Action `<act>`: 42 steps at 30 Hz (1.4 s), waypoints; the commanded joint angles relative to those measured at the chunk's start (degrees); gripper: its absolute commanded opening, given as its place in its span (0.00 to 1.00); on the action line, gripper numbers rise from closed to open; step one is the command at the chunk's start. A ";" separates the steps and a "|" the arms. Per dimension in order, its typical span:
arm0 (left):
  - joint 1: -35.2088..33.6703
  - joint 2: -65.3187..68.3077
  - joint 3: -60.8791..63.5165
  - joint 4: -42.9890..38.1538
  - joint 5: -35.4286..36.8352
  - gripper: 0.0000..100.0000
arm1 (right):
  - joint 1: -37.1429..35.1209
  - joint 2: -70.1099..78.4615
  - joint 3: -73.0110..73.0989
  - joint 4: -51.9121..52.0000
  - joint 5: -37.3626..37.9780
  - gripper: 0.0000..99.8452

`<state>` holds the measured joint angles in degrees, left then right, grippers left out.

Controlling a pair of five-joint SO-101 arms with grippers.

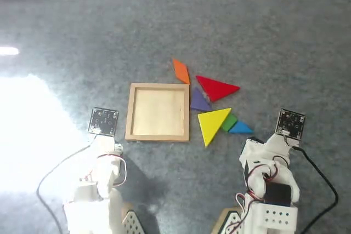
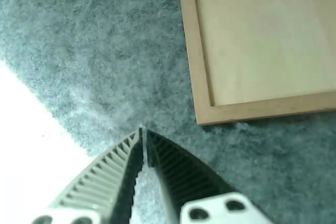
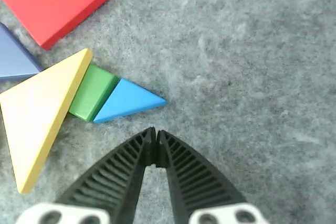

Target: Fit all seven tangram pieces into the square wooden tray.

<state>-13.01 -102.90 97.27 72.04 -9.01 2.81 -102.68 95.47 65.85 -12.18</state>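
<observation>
The square wooden tray [image 1: 131, 111] lies in the middle of the grey mat with nothing in it, and its corner [image 2: 202, 111] sits just ahead of my left gripper [image 2: 143, 131], which is shut and holds nothing. To the tray's right lie an orange piece [image 1: 181, 70], a red triangle [image 1: 216, 87], a purple piece [image 1: 198, 100], a yellow triangle [image 1: 211, 123], a green piece [image 1: 228, 122] and a blue triangle [image 1: 240, 128]. My right gripper [image 3: 156, 131] is shut and bare, a short way from the blue triangle [image 3: 127, 100], green piece [image 3: 93, 92] and yellow triangle [image 3: 39, 113].
Both arm bases stand at the near edge, the left arm [image 1: 103, 152] beside the tray's near left corner and the right arm [image 1: 274, 157] near the pieces. A bright glare patch [image 1: 27, 130] covers the mat's left side. Open mat stretches behind the tray.
</observation>
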 commanded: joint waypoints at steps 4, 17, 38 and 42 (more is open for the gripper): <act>0.26 -1.14 -0.84 0.26 -0.26 0.01 | 0.04 -0.04 0.97 0.31 0.35 0.01; 0.26 -1.14 -0.84 0.26 -0.26 0.01 | -12.00 -0.40 0.97 -2.42 0.62 0.01; 0.26 -1.14 -0.84 0.26 -0.26 0.01 | -17.01 0.66 -10.46 -23.08 18.55 0.01; 0.26 -1.14 -0.84 0.26 -0.26 0.01 | -16.84 9.27 -25.67 -12.44 18.37 0.01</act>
<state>-13.01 -102.90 97.27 72.04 -9.01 -14.59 -100.48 82.99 46.59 7.16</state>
